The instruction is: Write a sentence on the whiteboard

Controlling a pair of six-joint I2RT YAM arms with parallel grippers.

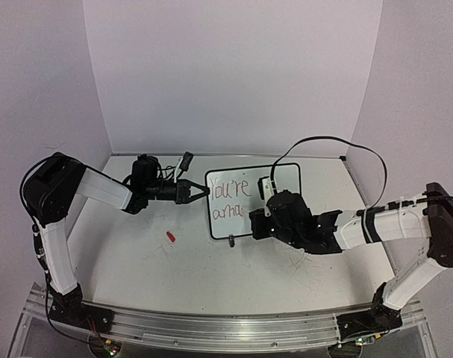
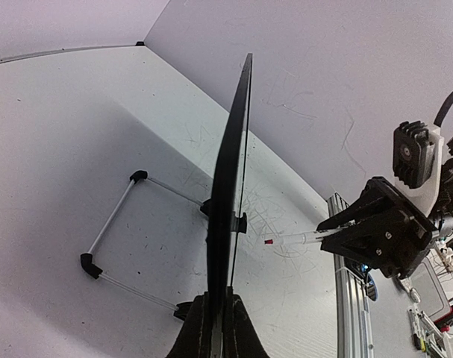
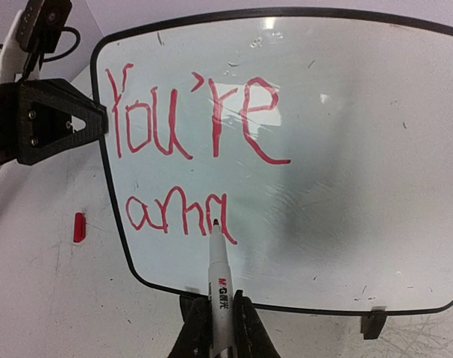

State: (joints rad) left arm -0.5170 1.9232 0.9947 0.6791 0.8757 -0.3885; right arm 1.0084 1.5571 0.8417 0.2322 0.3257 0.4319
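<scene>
White-walled booth, scuffed tabletop (image 1: 211,276): whiteboard (image 1: 286,175) stood upright mid-table, toward the far side.
Left gripper (image 1: 199,192) was clamped on the board's left edge. Right gripper (image 3: 215,324) pinched a marker (image 3: 216,261), its tip at the last letter of the sentence (image 1: 230,191), which read "You're" over "ama" in red. Tip contact: couldn't tell. Small red piece (image 1: 170,236) lay left of the board.

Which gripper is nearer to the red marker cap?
Left. The left gripper, clamped on the whiteboard's edge, is just beyond the red cap; the right gripper, holding the marker, is farther right.
</scene>
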